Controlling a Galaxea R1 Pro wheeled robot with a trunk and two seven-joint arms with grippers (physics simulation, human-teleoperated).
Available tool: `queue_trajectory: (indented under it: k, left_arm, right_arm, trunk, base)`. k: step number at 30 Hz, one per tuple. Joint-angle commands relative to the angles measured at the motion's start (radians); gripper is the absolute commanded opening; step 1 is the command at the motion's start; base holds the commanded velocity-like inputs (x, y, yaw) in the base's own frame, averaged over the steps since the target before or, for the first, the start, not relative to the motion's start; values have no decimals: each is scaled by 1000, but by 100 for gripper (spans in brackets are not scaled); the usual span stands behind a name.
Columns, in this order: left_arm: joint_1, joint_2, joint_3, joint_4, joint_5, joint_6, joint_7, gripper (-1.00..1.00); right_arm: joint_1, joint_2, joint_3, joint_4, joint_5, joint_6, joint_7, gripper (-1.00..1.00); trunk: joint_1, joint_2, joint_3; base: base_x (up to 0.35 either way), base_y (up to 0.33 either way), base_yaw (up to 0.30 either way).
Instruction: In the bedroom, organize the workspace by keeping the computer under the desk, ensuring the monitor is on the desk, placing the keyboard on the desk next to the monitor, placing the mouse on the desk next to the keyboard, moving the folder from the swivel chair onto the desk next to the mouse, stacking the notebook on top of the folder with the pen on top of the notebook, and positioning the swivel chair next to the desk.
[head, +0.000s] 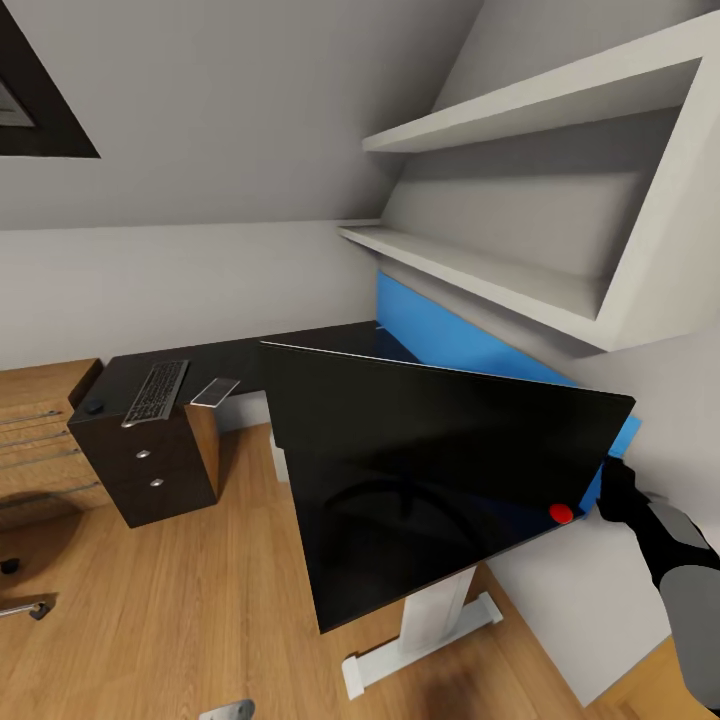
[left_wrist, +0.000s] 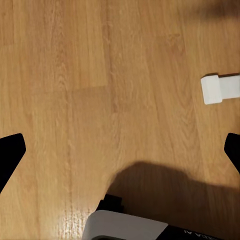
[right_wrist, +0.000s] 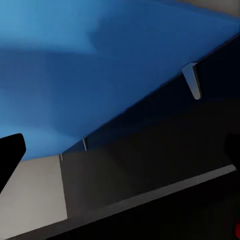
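at the far left of the head view, part of a chrome wheeled base (head: 25, 603) is seen on the light wood floor (head: 200, 620), beside light wood cabinets (head: 35, 440). on the left end of the l-shaped bench (head: 240, 360), above the black drawer unit (head: 150, 470), the mouse (head: 94, 407) is seen at the near corner, the keyboard (head: 156, 391) lies just beside it, and a small grey notebook (head: 215, 391) rests near the keyboard's other side, apart from it. further right, the monitor (head: 440, 460) is seen large and tilted on the bench top, its black front toward the camera, a red light (head: 561, 513) showing at its lower right corner. the blue back panel (head: 450, 335) runs behind it under the white wall shelves (head: 540, 200). the bench's white leg (head: 430, 625) stands on the floor below the screen.

the left tool (left_wrist: 120, 150) is seen in its wrist view over bare floor, its black fingertips (left_wrist: 10, 152) spread wide apart with nothing between them; a white bench foot (left_wrist: 220, 89) lies near.

the right tool (head: 612, 490) is seen at the monitor's lower right edge in the head view. whether it is pinching the screen cannot be told. in the right wrist view, the fingertips (right_wrist: 9, 155) stand at opposite edges of the picture, before the blue panel and the dark bench.
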Motion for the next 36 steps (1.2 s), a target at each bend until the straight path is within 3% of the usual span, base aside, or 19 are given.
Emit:
queue_trajectory:
  k: [1, 8, 21, 24, 36]
  left_arm:
    - [-1, 0, -8, -1, 5, -2, 7, 100]
    - [-1, 0, -8, -1, 4, -2, 6, 100]
    - [-1, 0, -8, -1, 5, -2, 6, 100]
    - [-1, 0, -8, -1, 5, -2, 7, 100]
    - [-1, 0, -8, -1, 5, -2, 7, 100]
  right_arm:
    - [-1, 0, -4, -2, -7, 5, -7, 100]
    - [-1, 1, -5, -2, 25, 5, -10, 100]
    - [-1, 2, -4, -2, 44, 2, -9, 100]
    - [-1, 2, -4, -2, 72, 1, -9, 100]
    - [-1, 2, -5, -2, 82, -2, -9, 100]
  trunk:
    - [0, -2, -2]
    - [0, -2, -2]
    - [0, -2, -2]
    - [0, -2, -2]
    - [0, -2, -2]
  base:
    - [-15, 0, 0]
    - [-156, 32, 0]
    - [-46, 8, 0]
    - [-1, 0, 0]
    - [49, 0, 0]
